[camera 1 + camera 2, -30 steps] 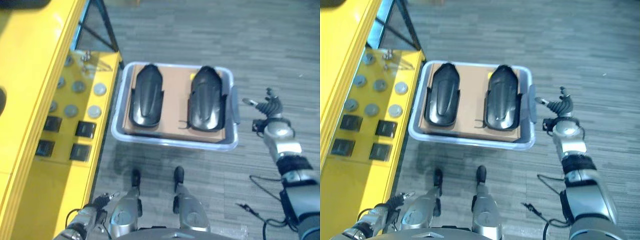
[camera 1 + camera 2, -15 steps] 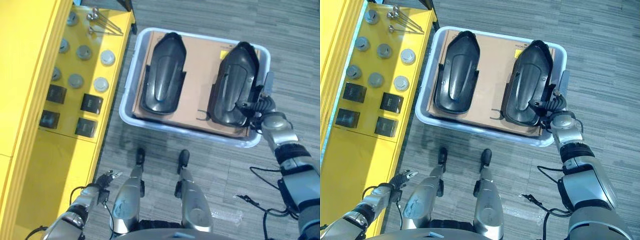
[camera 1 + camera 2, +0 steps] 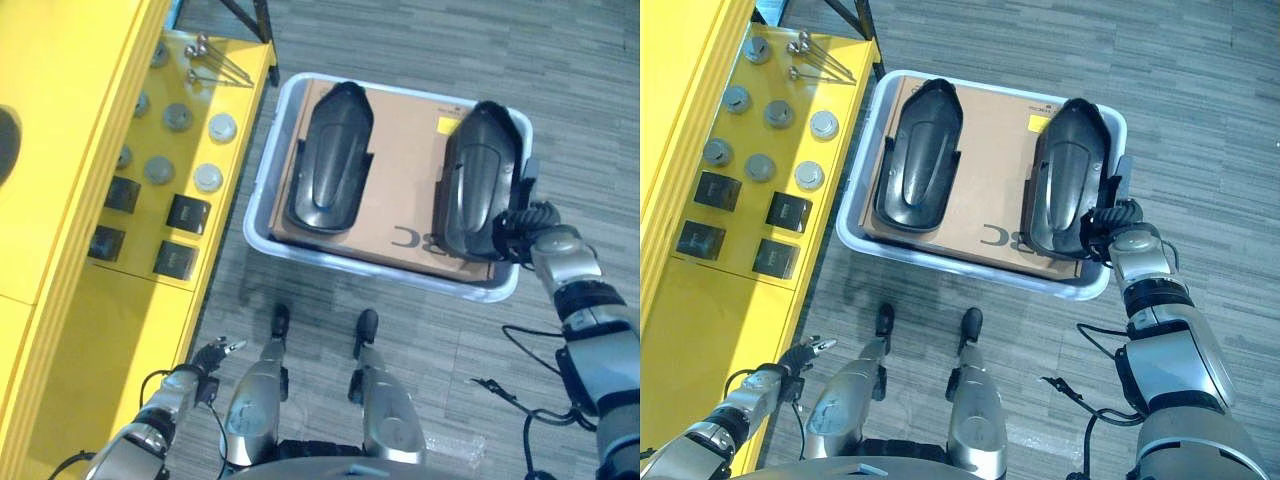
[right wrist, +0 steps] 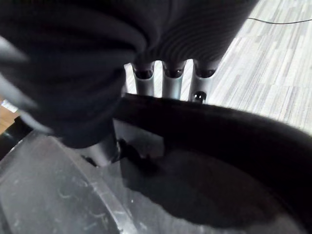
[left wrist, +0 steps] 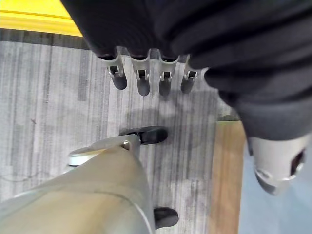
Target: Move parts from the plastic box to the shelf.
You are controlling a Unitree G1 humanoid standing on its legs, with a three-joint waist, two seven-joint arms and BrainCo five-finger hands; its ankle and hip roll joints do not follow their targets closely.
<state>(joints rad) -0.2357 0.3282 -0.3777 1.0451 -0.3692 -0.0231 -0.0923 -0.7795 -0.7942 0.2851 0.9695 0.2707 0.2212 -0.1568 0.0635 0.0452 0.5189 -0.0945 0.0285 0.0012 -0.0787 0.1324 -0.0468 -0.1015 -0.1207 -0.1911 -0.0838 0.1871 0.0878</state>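
Two black moulded parts lie lengthwise in the plastic box [image 3: 262, 236] at frame centre. The right hand [image 3: 1118, 228] meets the right-hand part [image 3: 1068, 170] at its lower right edge, fingers hidden behind its rim, grip indeterminable. The left hand [image 3: 212, 354], relaxed, hangs lower left, beside the yellow shelf [image 3: 60, 120].

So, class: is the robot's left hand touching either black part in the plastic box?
No. The left hand hangs low beside the yellow shelf, well apart from the plastic box and both parts.

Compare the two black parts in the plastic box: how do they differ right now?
The right black part has the right hand at its near end, fingers reaching under its edge; the left black part lies untouched. The right one sits beside the plastic box's right wall, the left one near its left wall. Both are long, glossy shells lying lengthwise on the cardboard sheet.
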